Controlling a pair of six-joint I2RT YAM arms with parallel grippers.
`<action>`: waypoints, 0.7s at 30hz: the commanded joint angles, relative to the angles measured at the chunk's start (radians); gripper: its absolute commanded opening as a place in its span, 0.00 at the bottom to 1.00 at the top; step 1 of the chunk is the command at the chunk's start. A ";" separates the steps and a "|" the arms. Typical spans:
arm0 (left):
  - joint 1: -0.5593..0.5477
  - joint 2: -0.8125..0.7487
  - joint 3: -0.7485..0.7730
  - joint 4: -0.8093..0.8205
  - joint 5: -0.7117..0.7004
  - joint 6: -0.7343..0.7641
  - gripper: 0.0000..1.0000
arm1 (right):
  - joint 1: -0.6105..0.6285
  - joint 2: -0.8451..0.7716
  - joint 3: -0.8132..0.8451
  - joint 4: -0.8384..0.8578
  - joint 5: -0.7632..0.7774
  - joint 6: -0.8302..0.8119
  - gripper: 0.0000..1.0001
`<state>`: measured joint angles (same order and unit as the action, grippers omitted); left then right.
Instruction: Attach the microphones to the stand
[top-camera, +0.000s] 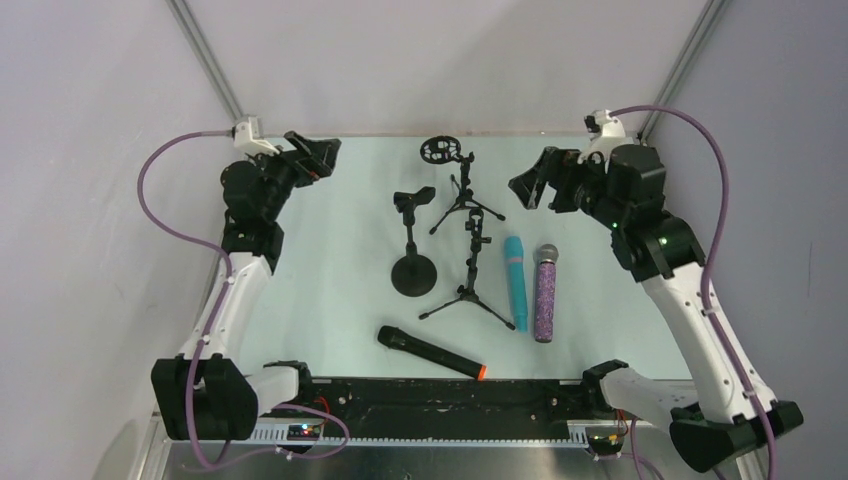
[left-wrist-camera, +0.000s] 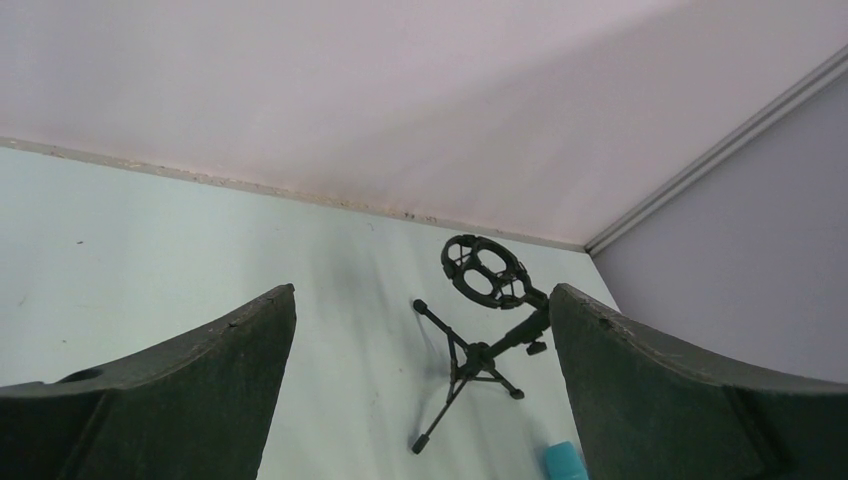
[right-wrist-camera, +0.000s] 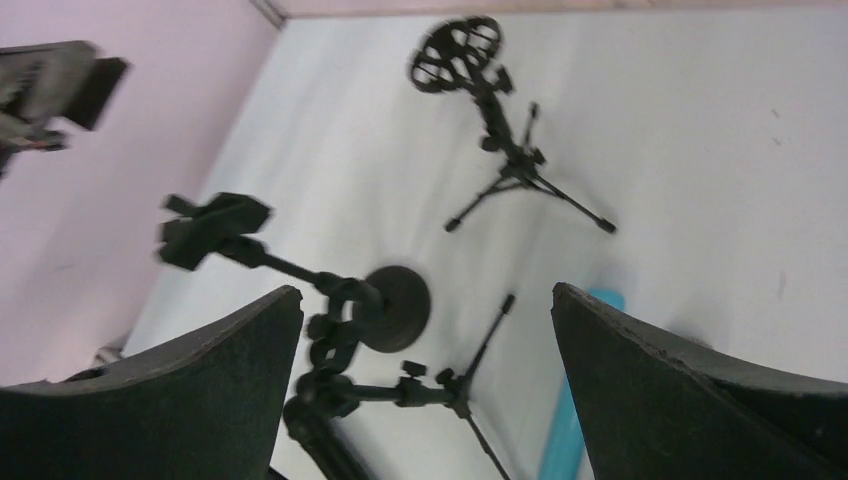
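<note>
Three black stands are at the table's middle: a round-base stand with a clip (top-camera: 413, 268), a tripod stand with a ring mount (top-camera: 458, 190) and a tripod stand with a clamp (top-camera: 472, 280). The cyan-blue microphone (top-camera: 515, 280) and the glittery purple microphone (top-camera: 545, 292) lie side by side right of them. The black microphone with the orange-red end (top-camera: 430, 352) lies near the front. My left gripper (top-camera: 322, 152) is open and empty at the far left. My right gripper (top-camera: 527, 185) is open and empty, raised at the far right. The ring tripod also shows in the left wrist view (left-wrist-camera: 485, 330).
The table's back wall and corner posts stand close behind both grippers. The arm bases and a black rail (top-camera: 440, 395) line the near edge. In the right wrist view the round-base stand (right-wrist-camera: 395, 305) and the cyan-blue microphone (right-wrist-camera: 570, 430) lie between my fingers.
</note>
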<state>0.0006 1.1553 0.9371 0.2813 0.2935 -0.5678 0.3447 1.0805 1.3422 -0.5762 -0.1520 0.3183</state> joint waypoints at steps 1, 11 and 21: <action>0.033 -0.014 0.023 0.023 0.001 -0.016 1.00 | 0.006 -0.067 0.034 0.137 -0.176 0.009 0.99; 0.046 -0.002 0.030 0.024 0.016 -0.046 1.00 | 0.149 -0.067 0.034 0.182 -0.426 -0.111 0.99; 0.049 -0.001 0.030 0.023 0.017 -0.051 1.00 | 0.499 0.039 0.035 0.046 -0.296 -0.339 1.00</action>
<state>0.0380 1.1580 0.9371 0.2810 0.2962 -0.6044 0.7437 1.0801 1.3468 -0.4740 -0.5034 0.0914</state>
